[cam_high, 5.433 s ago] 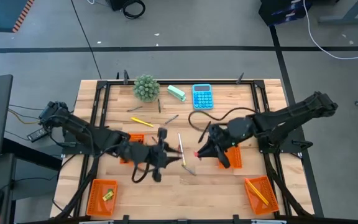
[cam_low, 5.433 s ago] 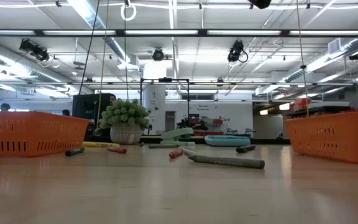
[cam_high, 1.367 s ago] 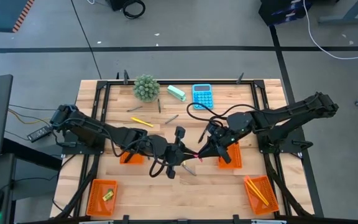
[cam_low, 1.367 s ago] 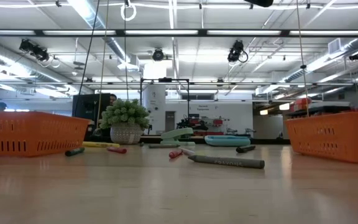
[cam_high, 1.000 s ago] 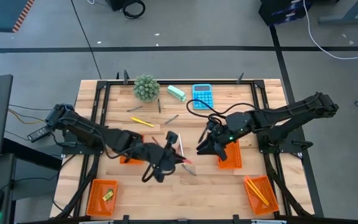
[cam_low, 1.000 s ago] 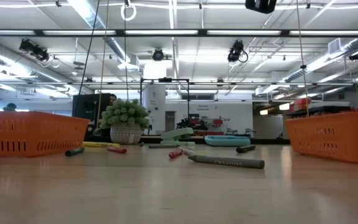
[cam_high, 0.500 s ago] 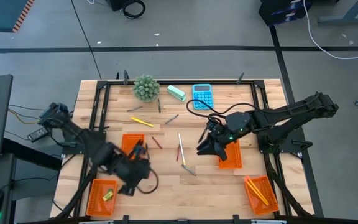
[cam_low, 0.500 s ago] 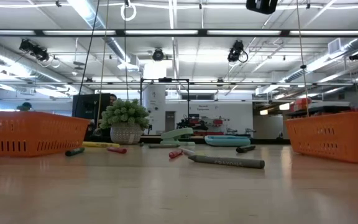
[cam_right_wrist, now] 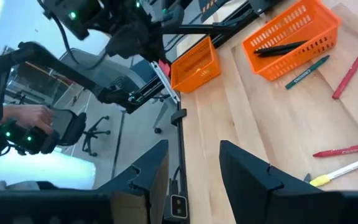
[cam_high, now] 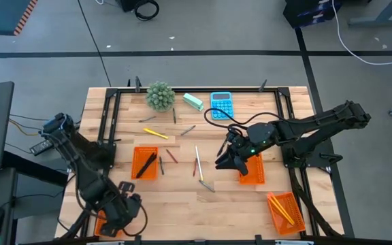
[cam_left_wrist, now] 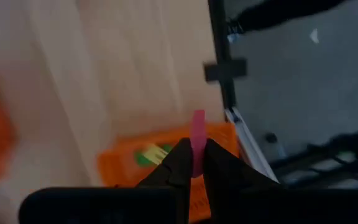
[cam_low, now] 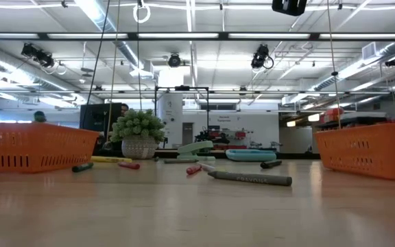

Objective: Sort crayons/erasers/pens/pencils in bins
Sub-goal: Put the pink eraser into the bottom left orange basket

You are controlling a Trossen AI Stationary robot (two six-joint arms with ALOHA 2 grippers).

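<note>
Sorting clutter on the counter (cam_high: 182,197)

Plant (cam_high: 160,96) and calculator (cam_high: 221,105) stand at the back, loose pencils (cam_high: 197,162) lie mid-counter. Left gripper (cam_left_wrist: 194,163), jaws pinching a pink eraser (cam_left_wrist: 198,134), hangs over the front-left bin (cam_left_wrist: 166,146); right gripper (cam_high: 223,162), jaws parted and empty, waits beside another bin (cam_high: 252,169).

You have four orange bins (cam_high: 136,154), one potted plant (cam_high: 160,96), one blue calculator (cam_high: 221,106) and one mint-green block (cam_high: 193,102). You can count one pink eraser (cam_left_wrist: 198,134) and two clearly yellow pencils (cam_high: 155,133); the small loose sticks are too fine to count.
</note>
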